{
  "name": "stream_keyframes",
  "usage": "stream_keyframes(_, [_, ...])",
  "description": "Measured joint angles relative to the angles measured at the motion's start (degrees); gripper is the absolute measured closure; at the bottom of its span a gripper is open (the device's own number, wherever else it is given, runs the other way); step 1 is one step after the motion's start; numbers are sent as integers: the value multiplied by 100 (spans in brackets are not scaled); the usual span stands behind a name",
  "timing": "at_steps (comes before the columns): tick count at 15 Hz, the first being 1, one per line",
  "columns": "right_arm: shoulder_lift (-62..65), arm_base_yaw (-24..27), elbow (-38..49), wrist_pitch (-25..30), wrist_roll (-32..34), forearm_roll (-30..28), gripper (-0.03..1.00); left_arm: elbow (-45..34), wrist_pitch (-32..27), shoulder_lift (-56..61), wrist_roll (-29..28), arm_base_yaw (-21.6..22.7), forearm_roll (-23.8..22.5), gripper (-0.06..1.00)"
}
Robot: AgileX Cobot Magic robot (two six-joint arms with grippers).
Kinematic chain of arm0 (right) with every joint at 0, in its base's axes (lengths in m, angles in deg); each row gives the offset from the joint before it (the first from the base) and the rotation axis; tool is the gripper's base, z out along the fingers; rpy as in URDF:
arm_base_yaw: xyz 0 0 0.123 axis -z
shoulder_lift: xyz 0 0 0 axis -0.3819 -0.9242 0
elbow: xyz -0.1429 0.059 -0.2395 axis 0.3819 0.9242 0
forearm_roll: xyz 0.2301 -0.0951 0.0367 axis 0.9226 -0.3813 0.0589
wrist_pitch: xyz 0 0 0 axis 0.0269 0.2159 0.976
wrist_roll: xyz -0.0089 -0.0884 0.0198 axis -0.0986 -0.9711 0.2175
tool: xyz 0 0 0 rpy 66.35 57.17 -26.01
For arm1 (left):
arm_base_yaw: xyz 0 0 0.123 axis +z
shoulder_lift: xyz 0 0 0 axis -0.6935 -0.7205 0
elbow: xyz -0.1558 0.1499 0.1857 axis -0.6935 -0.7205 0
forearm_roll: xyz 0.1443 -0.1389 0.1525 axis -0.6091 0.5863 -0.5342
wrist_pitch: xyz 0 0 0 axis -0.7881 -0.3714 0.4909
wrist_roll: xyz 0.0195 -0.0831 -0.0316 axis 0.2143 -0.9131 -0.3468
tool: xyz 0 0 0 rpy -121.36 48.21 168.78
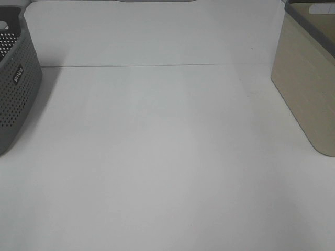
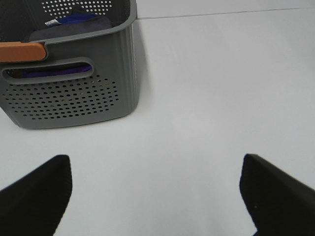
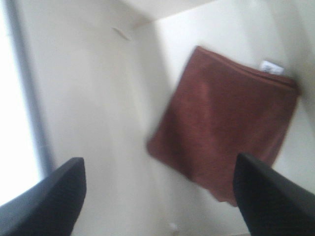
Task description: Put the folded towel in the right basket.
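A folded reddish-brown towel (image 3: 224, 123) with a small white tag lies flat on the pale floor of the beige basket (image 3: 83, 88), seen in the right wrist view. My right gripper (image 3: 157, 201) is open and empty above it, jaws wide apart, not touching the towel. The same beige basket (image 1: 306, 89) stands at the right edge of the exterior view, its inside hidden there. My left gripper (image 2: 155, 196) is open and empty over bare table, in front of the grey perforated basket (image 2: 69, 93). Neither gripper shows in the exterior view.
The grey perforated basket (image 1: 15, 86) stands at the table's left edge and holds purple and grey cloth (image 2: 74, 27) and an orange item (image 2: 22, 50). White table (image 1: 157, 157) lies between the two baskets.
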Motion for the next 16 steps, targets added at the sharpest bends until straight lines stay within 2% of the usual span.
stream_keyframes(3, [407, 0, 0, 435, -178, 693, 20, 0, 0, 0, 0, 0, 0, 7])
stream_keyframes(6, [791, -17, 23, 498, -315, 768, 20, 0, 0, 0, 0, 0, 0, 7])
stream_keyframes(9, [1621, -17, 470, 498, -447, 768, 20, 0, 0, 0, 0, 0, 0, 7])
stream_keyframes(11, [2252, -17, 1134, 504, -498, 768, 20, 0, 0, 0, 0, 0, 0, 7])
stream_keyframes(12, [3019, -17, 1994, 516, -561, 768, 20, 0, 0, 0, 0, 0, 0, 7])
stream_keyframes(14, [3816, -17, 2979, 498, -602, 768, 20, 0, 0, 0, 0, 0, 0, 7])
stream_keyframes(16, [4693, -17, 3965, 241, -642, 768, 20, 0, 0, 0, 0, 0, 0, 7])
